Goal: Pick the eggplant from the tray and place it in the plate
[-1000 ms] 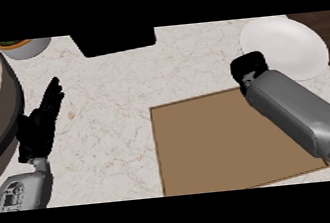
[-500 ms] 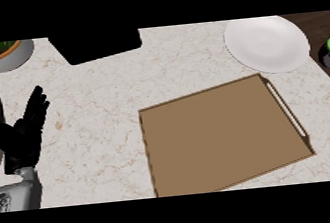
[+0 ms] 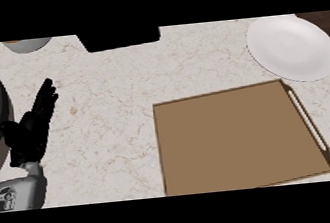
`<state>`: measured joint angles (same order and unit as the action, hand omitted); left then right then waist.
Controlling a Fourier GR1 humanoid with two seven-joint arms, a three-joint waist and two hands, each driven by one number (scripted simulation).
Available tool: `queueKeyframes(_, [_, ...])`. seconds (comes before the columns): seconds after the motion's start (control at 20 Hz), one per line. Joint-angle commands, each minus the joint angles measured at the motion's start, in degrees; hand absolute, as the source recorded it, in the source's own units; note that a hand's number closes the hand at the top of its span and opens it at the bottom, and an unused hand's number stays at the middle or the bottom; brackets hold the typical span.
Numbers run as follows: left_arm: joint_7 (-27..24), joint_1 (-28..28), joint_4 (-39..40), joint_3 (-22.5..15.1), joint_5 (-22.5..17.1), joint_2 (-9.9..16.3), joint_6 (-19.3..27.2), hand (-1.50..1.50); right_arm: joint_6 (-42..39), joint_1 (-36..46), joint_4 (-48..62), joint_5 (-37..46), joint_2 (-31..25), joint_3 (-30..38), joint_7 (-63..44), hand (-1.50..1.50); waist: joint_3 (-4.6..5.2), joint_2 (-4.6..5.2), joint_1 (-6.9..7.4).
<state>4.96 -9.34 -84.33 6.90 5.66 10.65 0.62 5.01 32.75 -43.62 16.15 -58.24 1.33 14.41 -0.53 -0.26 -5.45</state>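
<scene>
Here, flat brown square tray (image 3: 237, 136), smooth round white plate (image 3: 293, 47), left hand (image 3: 30, 130) straight-fingered on speckled counter (image 3: 115, 103).

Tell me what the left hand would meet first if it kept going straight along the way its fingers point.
The left hand points up the view, slightly rightward, over bare counter. That line looks free until roughly the dark box at the far edge, though the hand's height above the counter is unclear.
</scene>
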Motion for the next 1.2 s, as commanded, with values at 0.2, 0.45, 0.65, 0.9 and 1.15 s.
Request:
queueKeyframes(0.2, [2.1, -5.4, 0.4, -4.1, 1.5, -2.0, -0.9, 0.00, -0.3, -0.1, 13.9, -3.6, 4.5, 5.8, 16.2, 1.50, 0.37, 0.85, 6.61])
queueKeyframes(0.45, [3.1, -5.9, 1.8, -7.5, 4.6, -6.1, 2.3, 0.00, -4.3, 7.8, 20.3, -0.8, 5.2, 4.6, 16.2, 1.50, 0.40, 0.86, 7.19])
queueKeyframes(0.65, [-2.4, -6.0, 5.5, -4.7, 2.8, -3.7, 0.1, 0.00, -2.4, 13.6, 24.7, 2.6, 9.2, 2.9, 14.9, 1.50, 0.42, 1.09, 7.67])
queueKeyframes(0.9, [-0.8, -7.0, 3.6, -4.1, 1.5, -1.3, -2.8, 0.00, 4.2, 16.7, 28.5, 10.3, 13.0, -2.7, 9.9, 1.50, 0.39, 1.50, 8.92])
queueKeyframes(1.15, [4.2, -11.0, 2.7, -4.6, 1.3, -1.7, -2.9, 0.00, 5.3, 18.1, 34.9, 10.1, 18.5, -1.6, 5.4, 1.50, 0.26, 1.75, 9.30])
